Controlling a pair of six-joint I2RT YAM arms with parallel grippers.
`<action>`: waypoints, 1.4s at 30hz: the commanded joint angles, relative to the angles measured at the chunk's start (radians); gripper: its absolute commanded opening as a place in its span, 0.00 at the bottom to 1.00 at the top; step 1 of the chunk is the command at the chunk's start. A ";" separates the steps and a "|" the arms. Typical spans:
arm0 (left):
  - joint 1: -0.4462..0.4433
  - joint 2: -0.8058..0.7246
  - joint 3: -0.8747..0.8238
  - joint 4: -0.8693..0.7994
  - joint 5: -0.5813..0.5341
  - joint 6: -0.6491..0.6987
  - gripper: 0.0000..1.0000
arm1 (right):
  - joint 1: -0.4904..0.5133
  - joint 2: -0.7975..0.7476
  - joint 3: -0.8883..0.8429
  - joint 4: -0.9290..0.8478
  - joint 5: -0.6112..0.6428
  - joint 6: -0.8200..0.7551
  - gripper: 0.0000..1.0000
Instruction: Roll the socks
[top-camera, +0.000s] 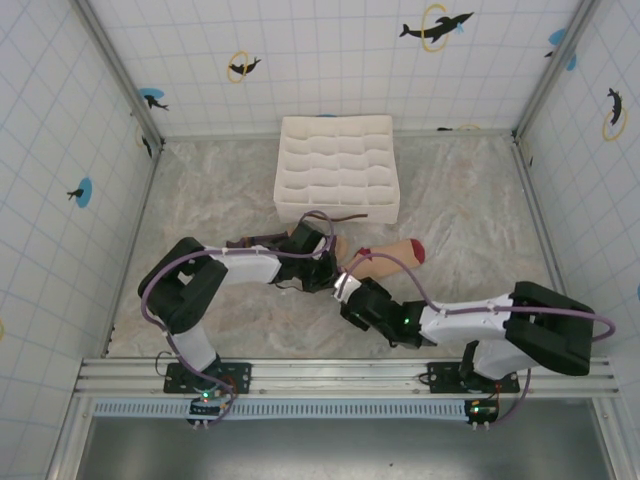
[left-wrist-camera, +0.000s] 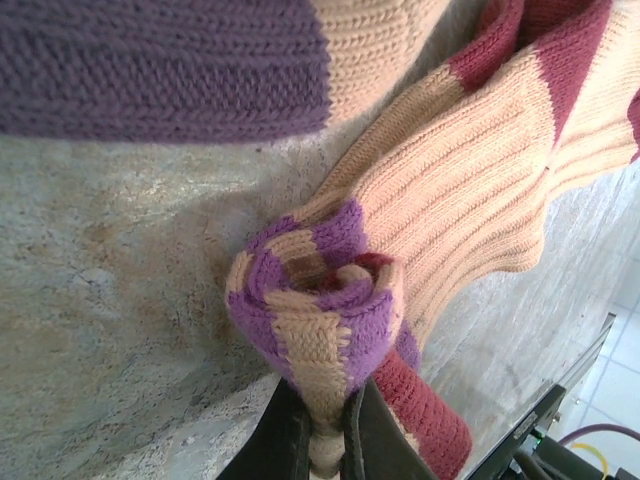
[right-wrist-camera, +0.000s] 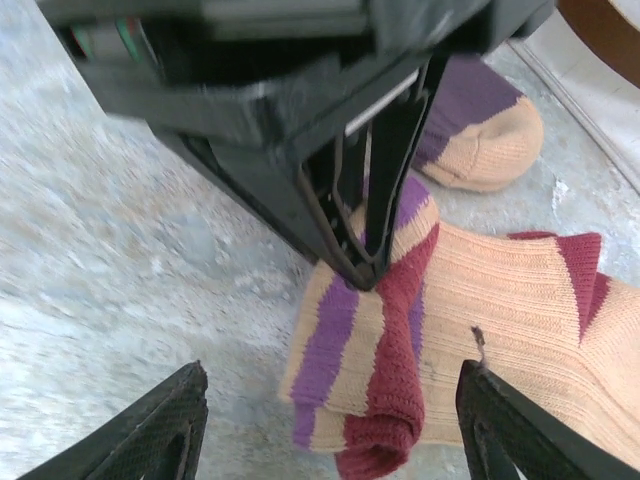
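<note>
left pincer (left-wrist-camera: 326, 432) clamps the socks (left-wrist-camera: 320, 300), cuffs rolled; right pincer (right-wrist-camera: 332, 385) gapes wide nearby.

Left arm (top-camera: 240, 266) jaws pinched shut, right arm (top-camera: 465, 320) jaws spread wide.

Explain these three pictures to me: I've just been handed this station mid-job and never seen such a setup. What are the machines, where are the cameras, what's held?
Two robot arms are bolted at the near edge of a marbled table. The top picture looks down from above them: the left gripper and right gripper meet near a white organiser box. The other two come from a camera on each wrist. The left wrist view shows its fingers pinching the started roll of striped cuffs from the beige-and-red socks. The right wrist view shows its fingers spread open, holding nothing.
</note>
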 joint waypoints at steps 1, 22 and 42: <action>0.003 0.011 0.022 -0.086 0.008 0.030 0.00 | 0.003 0.059 0.000 0.098 0.128 -0.087 0.66; 0.002 0.003 -0.011 -0.027 0.000 -0.002 0.16 | -0.032 0.214 -0.066 0.314 0.055 -0.037 0.17; 0.003 -0.122 -0.118 0.175 -0.035 -0.031 0.64 | -0.491 0.170 -0.245 0.526 -0.823 0.409 0.00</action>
